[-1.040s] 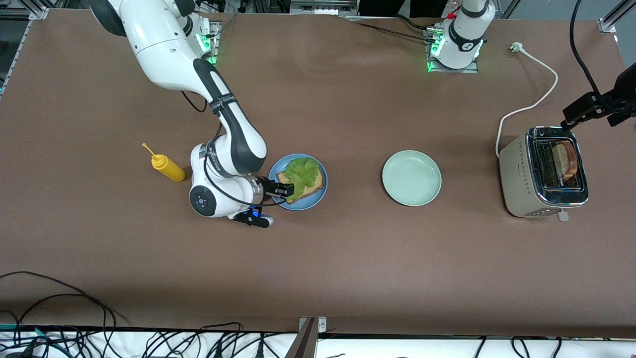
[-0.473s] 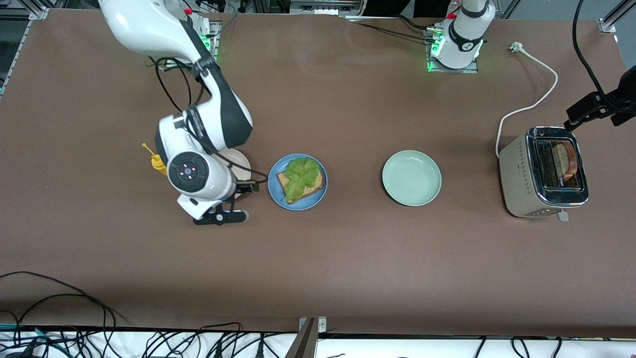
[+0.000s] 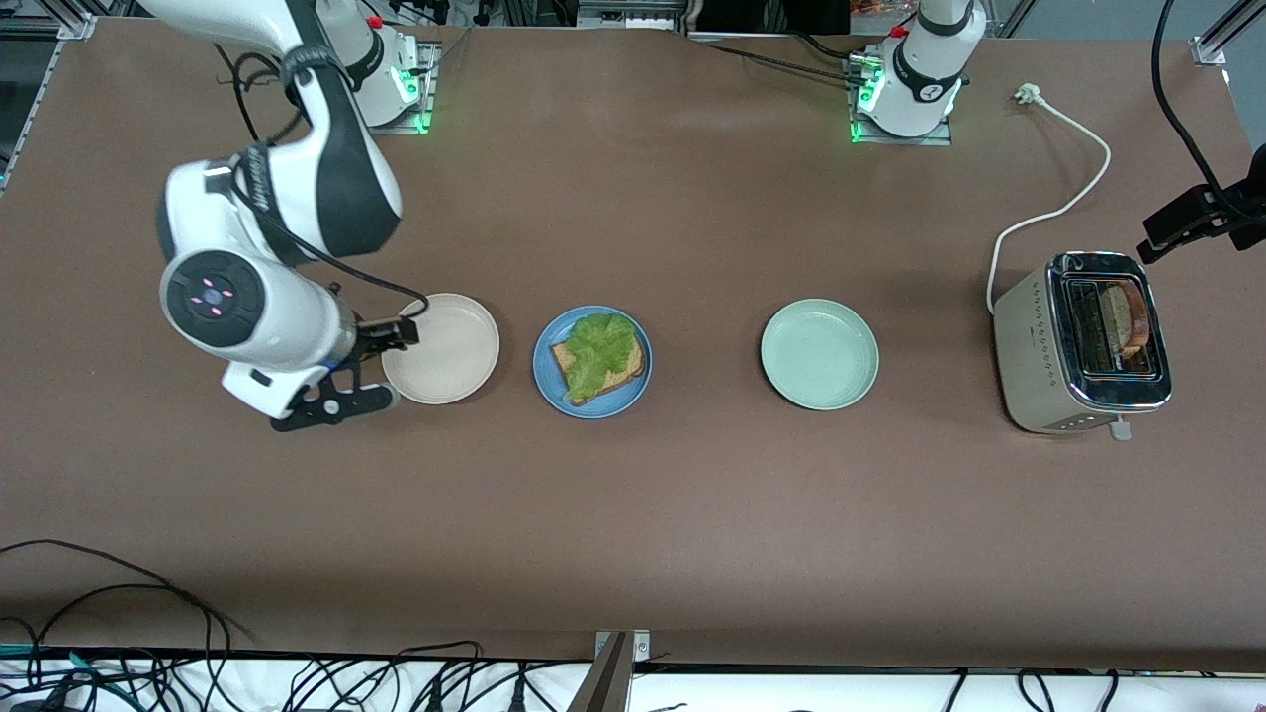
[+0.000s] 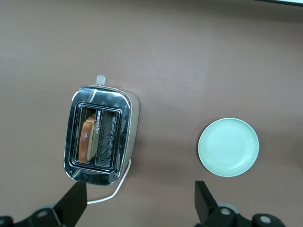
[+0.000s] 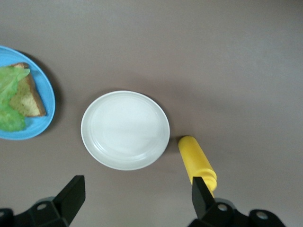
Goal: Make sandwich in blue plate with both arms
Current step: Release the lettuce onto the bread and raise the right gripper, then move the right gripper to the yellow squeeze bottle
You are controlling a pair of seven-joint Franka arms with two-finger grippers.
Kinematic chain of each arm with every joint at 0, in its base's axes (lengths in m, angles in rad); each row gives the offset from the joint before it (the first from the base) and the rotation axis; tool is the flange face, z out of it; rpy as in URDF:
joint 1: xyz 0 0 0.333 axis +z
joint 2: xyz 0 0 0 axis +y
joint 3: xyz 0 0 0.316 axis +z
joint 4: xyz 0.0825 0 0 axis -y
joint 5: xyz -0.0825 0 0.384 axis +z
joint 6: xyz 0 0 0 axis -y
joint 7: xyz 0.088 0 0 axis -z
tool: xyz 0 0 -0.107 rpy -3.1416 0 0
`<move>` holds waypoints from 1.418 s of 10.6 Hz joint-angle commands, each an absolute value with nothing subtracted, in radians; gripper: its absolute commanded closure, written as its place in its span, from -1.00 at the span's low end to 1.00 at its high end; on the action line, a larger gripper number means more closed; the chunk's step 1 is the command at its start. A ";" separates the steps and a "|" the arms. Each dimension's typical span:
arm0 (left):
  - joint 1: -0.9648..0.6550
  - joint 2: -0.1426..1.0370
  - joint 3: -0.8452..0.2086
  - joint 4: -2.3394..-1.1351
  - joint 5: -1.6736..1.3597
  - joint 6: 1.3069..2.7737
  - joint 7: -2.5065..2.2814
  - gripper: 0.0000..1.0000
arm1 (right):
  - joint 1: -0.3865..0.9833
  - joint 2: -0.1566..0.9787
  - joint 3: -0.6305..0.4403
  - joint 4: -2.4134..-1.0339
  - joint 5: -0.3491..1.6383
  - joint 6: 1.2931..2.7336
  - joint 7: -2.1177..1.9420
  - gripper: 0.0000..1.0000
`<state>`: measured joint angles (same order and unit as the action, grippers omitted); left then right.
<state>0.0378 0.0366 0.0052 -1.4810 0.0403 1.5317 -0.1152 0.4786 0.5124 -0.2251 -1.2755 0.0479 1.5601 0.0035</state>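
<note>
My right pincer (image 5: 135, 198) hangs in the air over the beige-white plate (image 3: 440, 348), its fingers (image 5: 71, 191) spread wide apart and holding nothing; the yellow squeeze bottle (image 5: 198, 163) lies just beside that plate in my right wrist view, toward the right arm's end of the desk (image 3: 633, 514), though my own arm hides it from the front camera. The blue plate (image 3: 546, 376) sits just beside the beige-white plate, toward the left arm's end; on it rests one slice of brown bread (image 3: 625, 376) with a ruffled green lettuce leaf (image 3: 596, 346) laid on top, and no second slice over the leaf. Next along stands the mint-green plate (image 3: 819, 353), apart from the blue one; well past it stands the toaster (image 3: 1078, 341), with a slice of bread (image 4: 88, 141) upright in one slot and its white cord (image 3: 1063, 203) trailing toward the arm bases. My left pincer (image 4: 139, 201) hovers high over the desk near the toaster, fingers (image 4: 202, 198) likewise wide apart and empty.
</note>
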 commanded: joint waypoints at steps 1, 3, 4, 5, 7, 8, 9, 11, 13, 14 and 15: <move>0.049 0.049 -0.005 -1.460 0.020 1.526 -0.112 -1.00 | 0.438 0.342 -0.252 -1.471 0.043 1.583 -0.205 -1.00; 0.046 0.048 -0.005 -1.459 -0.009 1.526 -0.114 -1.00 | 0.367 0.258 -0.253 -1.593 0.055 1.617 -0.393 -1.00; 0.046 0.048 -0.005 -1.459 -0.015 1.528 -0.115 -1.00 | 0.332 0.223 -0.253 -1.650 0.067 1.641 -0.470 -1.00; 0.046 0.048 -0.005 -1.459 -0.015 1.526 -0.115 -1.00 | 0.289 0.201 -0.255 -1.696 0.074 1.681 -0.585 -1.00; 0.046 0.048 -0.005 -1.459 -0.015 1.526 -0.118 -1.00 | 0.179 0.215 -0.255 -1.706 0.121 1.695 -0.847 -1.00; 0.046 0.048 -0.005 -1.459 -0.015 1.526 -0.120 -1.00 | 0.113 0.247 -0.255 -1.703 0.168 1.697 -0.993 -1.00; 0.046 0.048 -0.005 -1.459 -0.015 1.526 -0.120 -1.00 | 0.065 0.286 -0.255 -1.703 0.223 1.716 -1.172 -1.00; 0.041 0.046 -0.008 -1.459 -0.015 1.526 -0.121 -1.00 | 0.003 0.372 -0.255 -1.701 0.308 1.791 -1.426 -1.00; 0.041 0.046 -0.008 -1.459 -0.014 1.526 -0.121 -1.00 | -0.020 0.451 -0.255 -1.704 0.401 1.851 -1.643 -1.00; 0.041 0.046 -0.009 -1.459 -0.014 1.526 -0.121 -1.00 | -0.035 0.477 -0.253 -1.707 0.455 1.856 -1.745 -1.00; 0.041 0.046 -0.009 -1.459 -0.014 1.526 -0.121 -1.00 | -0.043 0.488 -0.255 -1.733 0.504 1.858 -1.825 -1.00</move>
